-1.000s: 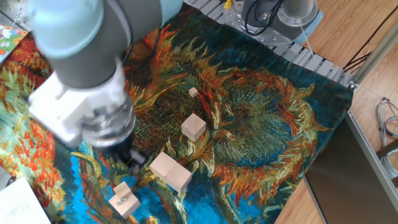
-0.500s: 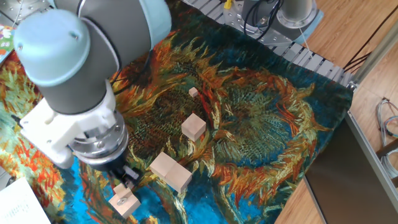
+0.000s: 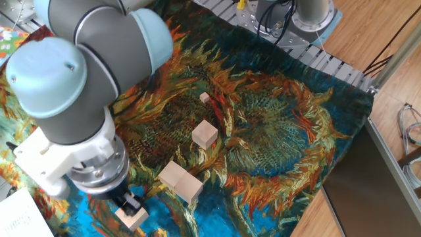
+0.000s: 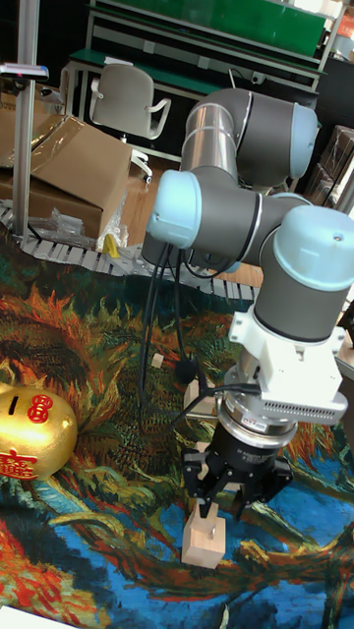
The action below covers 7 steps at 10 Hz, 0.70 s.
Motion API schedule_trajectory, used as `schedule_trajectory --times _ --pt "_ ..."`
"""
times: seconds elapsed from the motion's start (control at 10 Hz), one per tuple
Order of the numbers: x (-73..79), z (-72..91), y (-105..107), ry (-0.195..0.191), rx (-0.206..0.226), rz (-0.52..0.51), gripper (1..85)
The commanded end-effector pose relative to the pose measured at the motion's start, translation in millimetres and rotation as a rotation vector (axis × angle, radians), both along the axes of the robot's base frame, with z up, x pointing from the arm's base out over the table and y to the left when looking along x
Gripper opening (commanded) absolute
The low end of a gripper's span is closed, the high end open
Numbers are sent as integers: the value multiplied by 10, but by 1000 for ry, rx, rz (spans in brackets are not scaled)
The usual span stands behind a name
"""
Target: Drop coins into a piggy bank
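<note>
Since the earlier frames the grey and pale-blue robot arm (image 3: 79, 92) has swung toward the near left corner of the sunflower-patterned cloth (image 3: 276, 131), bringing its black two-finger gripper (image 3: 129, 203) down onto the pale wooden block (image 3: 132, 216) nearest the camera. From the fixed view, the fingers sit at the top of that block, but the wrist hides how wide they stand. Three more pale wooden pieces lie apart on the cloth: a larger slab-like block (image 3: 180, 182), a mid-sized cube (image 3: 205, 134) and a tiny cube (image 3: 204, 97). No coin can be made out here, and the bank is out of frame.

From the tall fixed view, the gripper (image 4: 213, 505) points straight down, its fingers about half open over the top of the block (image 4: 204, 543); whether they pinch anything is too small to tell. A shiny gold pig-shaped bank with red emblems (image 4: 31, 432) sits at the left edge of the cloth, well apart from the gripper.
</note>
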State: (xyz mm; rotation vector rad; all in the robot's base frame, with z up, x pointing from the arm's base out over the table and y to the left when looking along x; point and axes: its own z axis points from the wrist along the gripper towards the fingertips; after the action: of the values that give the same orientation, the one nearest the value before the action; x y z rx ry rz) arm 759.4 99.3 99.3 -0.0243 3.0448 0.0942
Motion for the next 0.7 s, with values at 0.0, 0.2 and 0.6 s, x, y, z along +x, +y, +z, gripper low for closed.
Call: schedule_trajectory --times 0.0,0.2,0.6 --pt "77 -28 -10 -8 0 -51 407" --pt "89 -32 -61 -9 -18 -70 403" --pt "113 29 23 -7 1 -134 383"
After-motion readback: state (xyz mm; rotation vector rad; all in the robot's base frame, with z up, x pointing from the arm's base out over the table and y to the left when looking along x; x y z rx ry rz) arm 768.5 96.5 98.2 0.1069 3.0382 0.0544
